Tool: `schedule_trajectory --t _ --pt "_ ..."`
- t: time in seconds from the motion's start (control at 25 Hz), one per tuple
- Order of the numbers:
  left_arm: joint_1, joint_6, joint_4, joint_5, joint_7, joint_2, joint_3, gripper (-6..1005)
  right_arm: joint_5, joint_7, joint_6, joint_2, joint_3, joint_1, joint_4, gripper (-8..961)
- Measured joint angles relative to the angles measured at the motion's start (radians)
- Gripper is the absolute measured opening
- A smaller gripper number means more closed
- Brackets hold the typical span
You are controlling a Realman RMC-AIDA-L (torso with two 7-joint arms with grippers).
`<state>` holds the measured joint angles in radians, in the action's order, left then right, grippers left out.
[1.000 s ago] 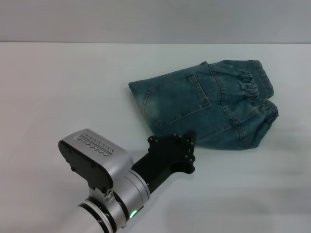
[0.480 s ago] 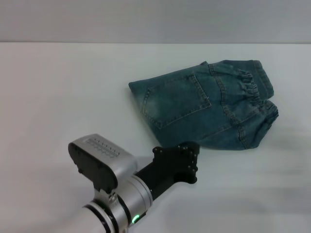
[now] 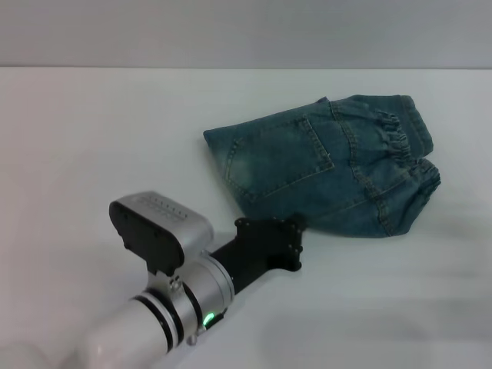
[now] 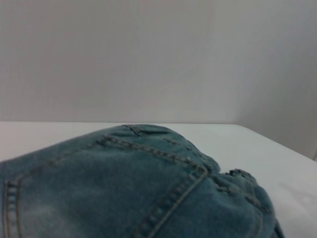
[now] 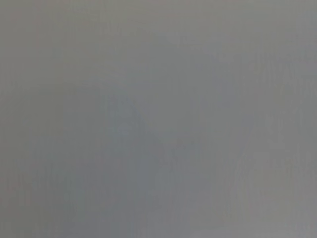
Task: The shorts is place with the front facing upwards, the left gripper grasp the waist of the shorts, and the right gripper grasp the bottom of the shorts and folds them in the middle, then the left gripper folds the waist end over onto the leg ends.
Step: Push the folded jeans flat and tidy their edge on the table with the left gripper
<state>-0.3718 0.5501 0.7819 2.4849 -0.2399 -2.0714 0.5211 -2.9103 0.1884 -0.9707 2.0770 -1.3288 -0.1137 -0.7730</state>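
Note:
The denim shorts [image 3: 323, 165] lie folded on the white table [image 3: 100, 138], a back pocket facing up. Their ruffled elastic waist [image 3: 396, 138] is at the right end, and the straight leg ends [image 3: 223, 165] point left. My left gripper [image 3: 286, 234], black on a silver arm with a green light, sits low at the near edge of the shorts, just below the pocket side. The left wrist view shows from close up the denim shorts [image 4: 129, 188] and their pocket stitching. The right gripper is out of view; the right wrist view is plain grey.
A grey wall [image 3: 246, 31] runs behind the table's far edge. The left arm [image 3: 169, 292] reaches in from the lower left across the near part of the table.
The left gripper has moved down a little at the near edge of the shorts. The shorts have not moved.

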Motion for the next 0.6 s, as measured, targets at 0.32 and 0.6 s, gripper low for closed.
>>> schedule_trajectory --t 0.32,0.6 --pt "-0.075 0.005 -0.098 -0.001 -0.063 -0.004 0.020 10 0.001 0.000 -0.001 0.000 -0.003 -0.013 -0.020 29" --pt "-0.124 0.004 -0.160 -0.003 -0.081 -0.006 0.055 13 0.002 0.000 0.001 0.000 -0.004 -0.033 -0.045 38"
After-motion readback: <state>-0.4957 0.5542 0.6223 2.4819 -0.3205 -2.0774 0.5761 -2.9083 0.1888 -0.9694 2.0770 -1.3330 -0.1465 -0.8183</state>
